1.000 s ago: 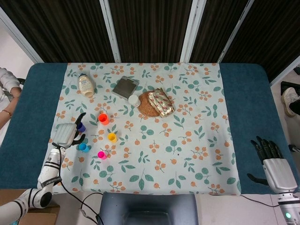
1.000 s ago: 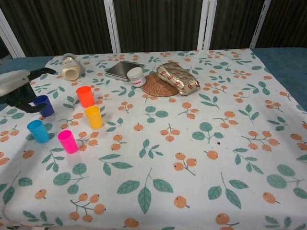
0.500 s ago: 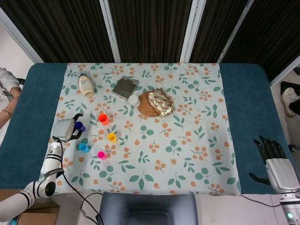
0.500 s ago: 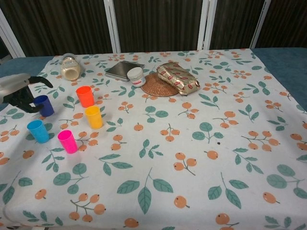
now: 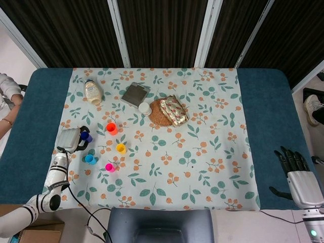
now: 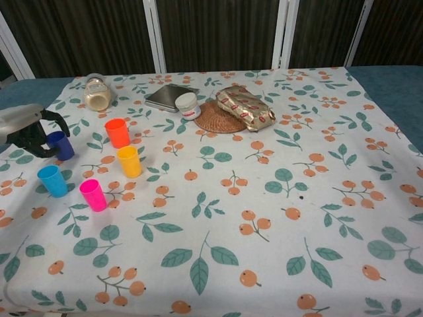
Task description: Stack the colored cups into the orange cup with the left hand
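Several small cups stand on the floral cloth at the left. The orange cup is upright and has nothing in it. Near it stand a yellow cup, a light blue cup and a pink cup. My left hand wraps its thumb and fingers around the dark blue cup, which still stands on the table. My right hand hangs open off the table's near right corner, seen only in the head view.
At the back lie a mayonnaise jar on its side, a grey flat tin, a small white jar and a woven mat with a snack packet on it. A person's arm shows at the left edge.
My left hand has slid toward the dark blue cup, and its fingers, stretched out before, have curled down around the cup. The cups and the right hand have not moved.
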